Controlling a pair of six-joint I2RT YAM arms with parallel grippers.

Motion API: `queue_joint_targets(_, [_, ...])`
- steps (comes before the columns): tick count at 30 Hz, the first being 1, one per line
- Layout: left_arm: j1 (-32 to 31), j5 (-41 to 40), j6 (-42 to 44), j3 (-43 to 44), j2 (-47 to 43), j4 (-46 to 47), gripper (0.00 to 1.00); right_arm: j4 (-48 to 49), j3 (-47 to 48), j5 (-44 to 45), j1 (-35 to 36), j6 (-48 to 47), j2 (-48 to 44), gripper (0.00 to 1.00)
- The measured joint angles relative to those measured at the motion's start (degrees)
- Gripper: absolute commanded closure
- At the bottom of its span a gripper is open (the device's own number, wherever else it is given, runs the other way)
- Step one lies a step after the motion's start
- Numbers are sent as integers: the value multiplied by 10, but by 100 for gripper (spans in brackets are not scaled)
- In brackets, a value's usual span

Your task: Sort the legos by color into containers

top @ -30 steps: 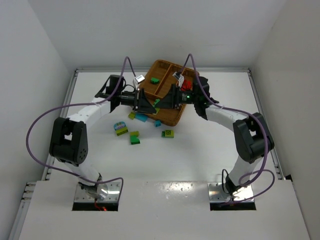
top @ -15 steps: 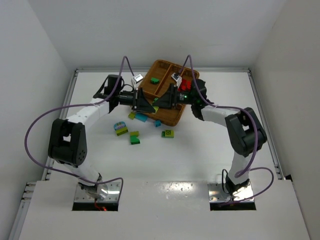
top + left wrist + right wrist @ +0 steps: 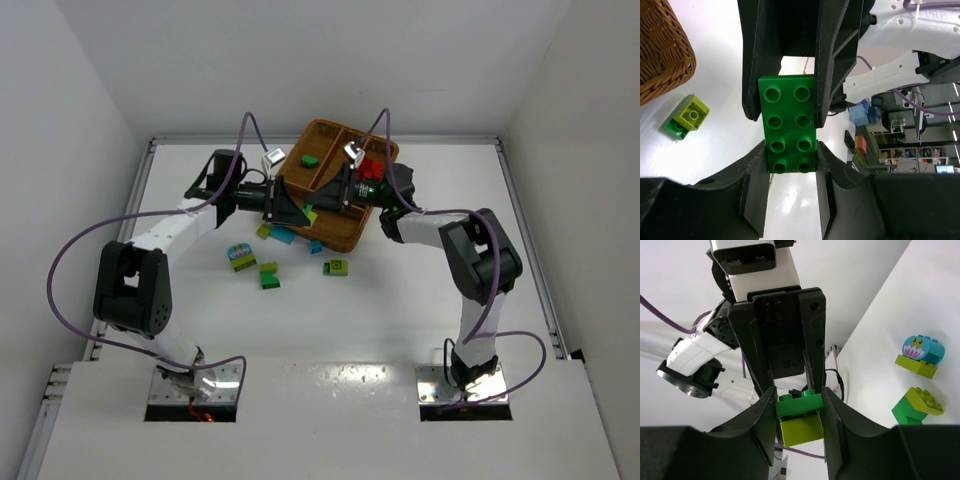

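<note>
Green brick (image 3: 790, 115) stacked on lime brick (image 3: 800, 432); I am gripping green with left claw (image 3: 790, 152), lime with right claw (image 3: 799, 405); separating them; next needing steady opposite pull.

We identify a robotics lab. White panels (image 3: 300, 60) enclose the table (image 3: 400, 310); shelving (image 3: 900, 152) and a monitor (image 3: 942, 169) stand beyond.

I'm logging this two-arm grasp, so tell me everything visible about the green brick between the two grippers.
The green brick is glossy plastic, two-by-four, eight round studs showing, held clear of the white table. The left gripper clamps one end, the right gripper the other, fingers pressed to its long sides. A lime-yellow brick is stuck to its studless face.
</note>
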Motion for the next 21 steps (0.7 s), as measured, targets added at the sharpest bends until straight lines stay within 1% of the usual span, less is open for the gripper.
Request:
queue_joint_targets(3, [0, 0, -1, 0, -1, 0, 100, -1, 0, 0, 0, 0, 0, 78])
queue_joint_targets(4, [0, 0, -1, 0, -1, 0, 94, -1, 0, 0, 0, 0, 0, 79])
queue_joint_targets(5, [0, -1, -1, 0, -1, 0, 79, -1, -1, 1, 0, 0, 0, 79])
queue_joint_targets(6, [0, -1, -2, 0, -1, 0, 50, -1, -2, 2, 0, 0, -1, 79])
queue_joint_targets(7, [0, -1, -1, 0, -1, 0, 37, -2, -4, 3, 0, 0, -2, 79])
queue_joint_targets(8, [0, 0, -2, 0, -1, 0, 30, -5, -6, 4, 0, 0, -4, 79])
queue_joint_targets(9, [0, 0, -2, 0, -1, 0, 21, -10, -9, 5, 0, -2, -6, 79])
queue_joint_targets(15, [0, -1, -7, 0, 0, 0, 20, -45, -12, 20, 0, -22, -20, 79])
queue_joint_targets(16, [0, -1, -7, 0, 0, 0, 23, -48, -12, 22, 0, -25, -22, 79])
queue_joint_targets(17, [0, -1, -7, 0, 0, 0, 23, -50, -12, 24, 0, -27, -23, 79])
queue_joint_targets(19, [-1, -2, -7, 0, 0, 0, 28, -51, -12, 30, 0, -30, -26, 79])
queue_joint_targets(21, [-1, -4, -9, 0, 0, 0, 28, -52, -12, 32, 0, -31, -26, 79])
